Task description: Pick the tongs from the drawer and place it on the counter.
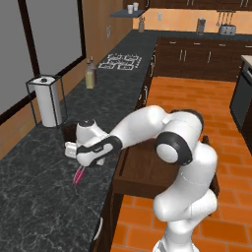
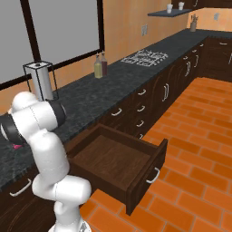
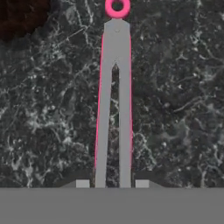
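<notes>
My gripper [image 1: 84, 161] hangs low over the black marbled counter [image 1: 44, 206], left of the open drawer [image 1: 142, 172], and it is shut on the tongs [image 1: 78, 175]. The tongs slant down from the fingers, their pink tip close to the stone; I cannot tell if it touches. In the hand view the tongs [image 3: 114, 100] run up from the gripper [image 3: 112, 183] as two grey, pink-edged arms ending in a pink ring, with the counter [image 3: 179, 109] behind. In the right base view the drawer [image 2: 113, 158] is pulled out and bare inside, and a pink bit of the tongs [image 2: 17, 146] peeks past the arm.
A paper towel holder [image 1: 47, 101] stands on the counter just beyond the gripper. Two bottles [image 1: 90, 74] sit farther back near the wall, then the hob [image 1: 120, 61]. The open drawer front [image 2: 152, 174] juts over the orange tiled floor.
</notes>
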You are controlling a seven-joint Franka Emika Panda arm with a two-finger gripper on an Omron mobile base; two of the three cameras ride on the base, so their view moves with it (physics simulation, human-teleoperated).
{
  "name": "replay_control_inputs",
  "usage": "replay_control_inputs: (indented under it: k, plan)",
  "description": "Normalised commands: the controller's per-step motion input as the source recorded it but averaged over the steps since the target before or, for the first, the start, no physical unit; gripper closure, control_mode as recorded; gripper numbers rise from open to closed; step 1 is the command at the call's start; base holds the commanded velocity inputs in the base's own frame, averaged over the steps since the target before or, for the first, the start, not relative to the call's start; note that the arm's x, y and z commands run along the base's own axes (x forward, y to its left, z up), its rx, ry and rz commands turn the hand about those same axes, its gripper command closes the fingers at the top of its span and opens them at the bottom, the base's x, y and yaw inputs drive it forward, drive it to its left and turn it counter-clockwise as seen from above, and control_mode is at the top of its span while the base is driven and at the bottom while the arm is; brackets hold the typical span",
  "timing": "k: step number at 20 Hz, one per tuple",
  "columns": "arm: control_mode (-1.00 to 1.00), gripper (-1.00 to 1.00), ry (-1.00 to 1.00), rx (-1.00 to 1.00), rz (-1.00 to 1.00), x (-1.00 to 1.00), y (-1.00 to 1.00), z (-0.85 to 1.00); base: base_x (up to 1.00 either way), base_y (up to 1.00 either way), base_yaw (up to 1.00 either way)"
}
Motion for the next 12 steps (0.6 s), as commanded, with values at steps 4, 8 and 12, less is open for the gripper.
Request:
replay_control_inputs:
  k: [4, 8, 12]
  plan:
    - [-1.00, 1.00, 0.00, -0.07, 0.00, 0.11, 0.32, -0.75, 0.00, 0.00, 0.00]
    - [-1.00, -1.00, 0.01, -0.04, 0.00, 0.09, 0.15, -0.19, 0.00, 0.00, 0.00]
    - [-1.00, -1.00, 0.00, -0.05, 0.00, 0.00, 0.00, 0.06, 0.00, 0.00, 0.00]
